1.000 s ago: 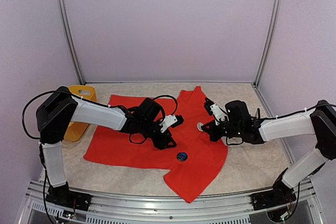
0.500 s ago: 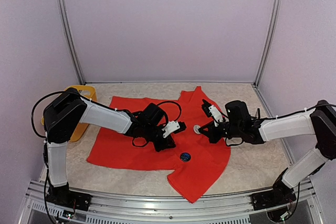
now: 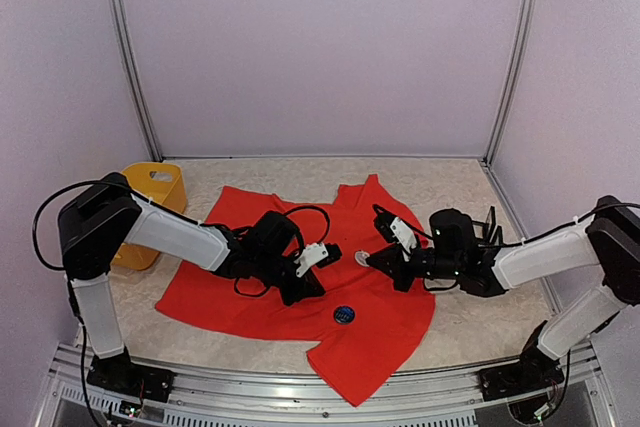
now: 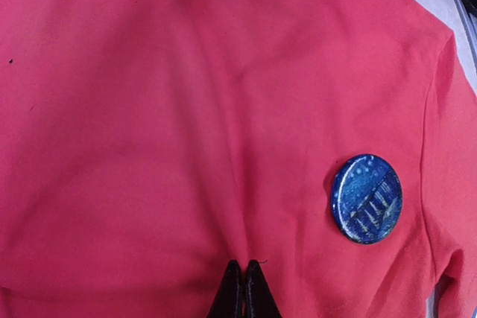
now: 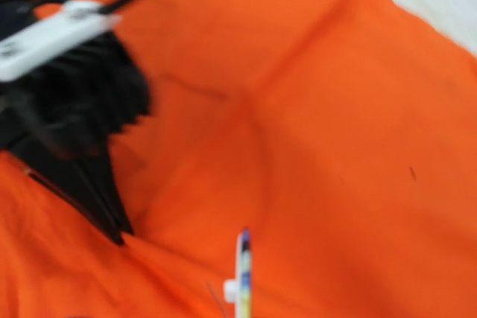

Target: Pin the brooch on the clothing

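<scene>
No legible text, label, brand or number found, blue round badge (image 4: 366, 199) bears pale markings, possibly lettering, unreadable here.

Soft, even, bright light with faint shadows; sharp overhead and left-wrist views, right-wrist view heavily blurred.

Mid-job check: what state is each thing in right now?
T-shirt: spread out, one fold pinched.
Left hand: shut on the T-shirt.
Right hand: shut on the small brooch.
Small brooch: held edge-on over the T-shirt.
Blue brooch: face up on the T-shirt; pinned or loose, unclear.
Yellow basket: upright.
</scene>
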Action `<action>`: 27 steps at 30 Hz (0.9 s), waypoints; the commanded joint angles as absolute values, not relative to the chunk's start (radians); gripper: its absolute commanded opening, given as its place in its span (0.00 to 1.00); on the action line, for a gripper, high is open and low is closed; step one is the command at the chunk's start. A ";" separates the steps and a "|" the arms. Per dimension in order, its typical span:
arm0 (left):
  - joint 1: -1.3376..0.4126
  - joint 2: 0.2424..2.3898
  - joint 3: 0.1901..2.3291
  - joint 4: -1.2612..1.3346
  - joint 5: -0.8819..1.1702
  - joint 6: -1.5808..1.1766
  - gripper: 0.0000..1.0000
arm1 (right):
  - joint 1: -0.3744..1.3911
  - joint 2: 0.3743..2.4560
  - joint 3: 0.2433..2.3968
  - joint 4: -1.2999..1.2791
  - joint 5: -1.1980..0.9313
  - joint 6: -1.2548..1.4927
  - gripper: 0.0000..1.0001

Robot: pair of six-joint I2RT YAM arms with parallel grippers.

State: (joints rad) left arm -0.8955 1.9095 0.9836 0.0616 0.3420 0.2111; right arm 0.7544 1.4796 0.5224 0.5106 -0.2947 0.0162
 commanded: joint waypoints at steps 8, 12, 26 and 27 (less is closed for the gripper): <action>-0.857 1.853 0.906 0.229 0.527 0.103 0.00 | 0.870 1.647 0.414 0.996 -0.218 -0.260 0.00; -0.841 1.856 0.892 0.266 0.585 0.087 0.00 | 0.878 1.714 0.419 1.058 -0.213 -0.292 0.00; -0.879 1.756 0.853 0.247 0.241 0.278 0.46 | 0.875 1.785 0.408 1.130 -0.196 -0.213 0.00; -0.883 1.741 0.861 0.230 0.235 0.324 0.46 | 0.871 1.776 0.398 1.130 -0.195 -0.202 0.00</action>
